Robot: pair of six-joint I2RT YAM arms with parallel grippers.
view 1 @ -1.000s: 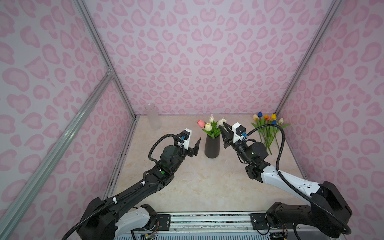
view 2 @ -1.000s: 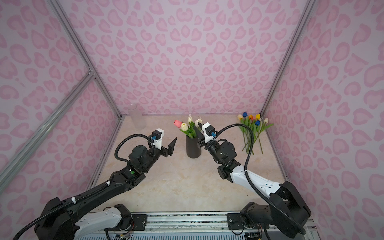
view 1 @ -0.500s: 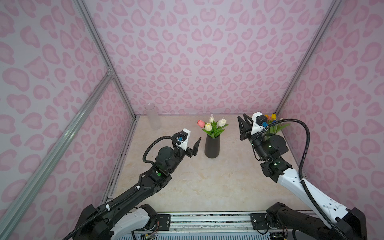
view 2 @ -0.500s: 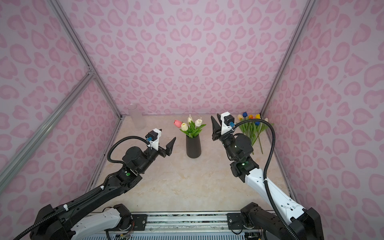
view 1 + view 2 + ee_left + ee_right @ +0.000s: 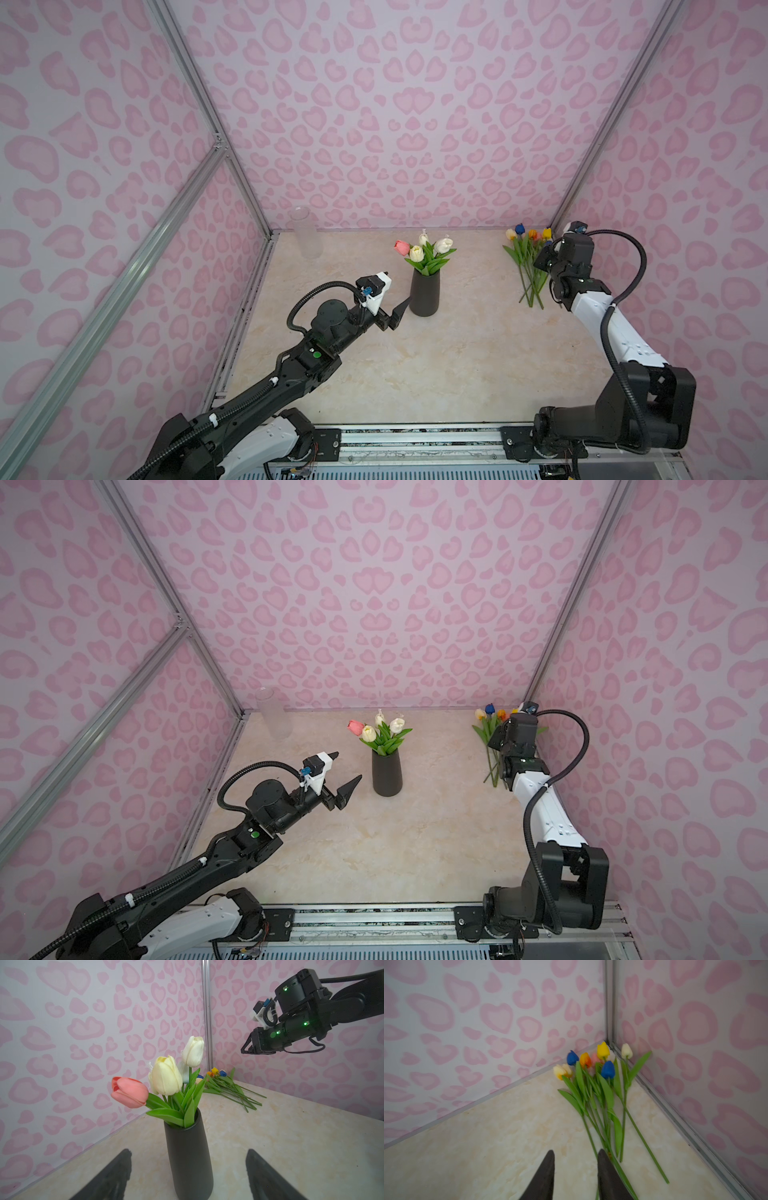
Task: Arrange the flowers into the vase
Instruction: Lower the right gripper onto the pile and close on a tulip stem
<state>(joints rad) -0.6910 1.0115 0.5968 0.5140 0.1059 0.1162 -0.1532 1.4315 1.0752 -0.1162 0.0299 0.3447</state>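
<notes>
at the far right corner of the table (image 5: 436, 374): the loose flowers (image 5: 593, 1088) lie flat in a fanned bunch close to both walls. four tulips (image 5: 166, 1078) already stand in the black vase (image 5: 424, 293) mid-table.
right gripper (image 5: 576, 1150): hovers well above the table by the cut ends of the bunch, its jaws a little apart and nothing between them.
left gripper (image 5: 188, 1150): spread wide, aimed at the vase from just beside it, holding nothing.
step in hand: probably picking the next stem.
doing it well: single out one stem before closing. the cream tulip (image 5: 626, 1051) by the side wall lies apart from the rest and looks easiest. set the jaws across the stem, below the leaves, so no neighbour gets pinched with it.
heading: heads point toward the back corner, cut ends toward the robot.
long axis: runs front to back along the table, and the stems draw together at the cut ends.
</notes>
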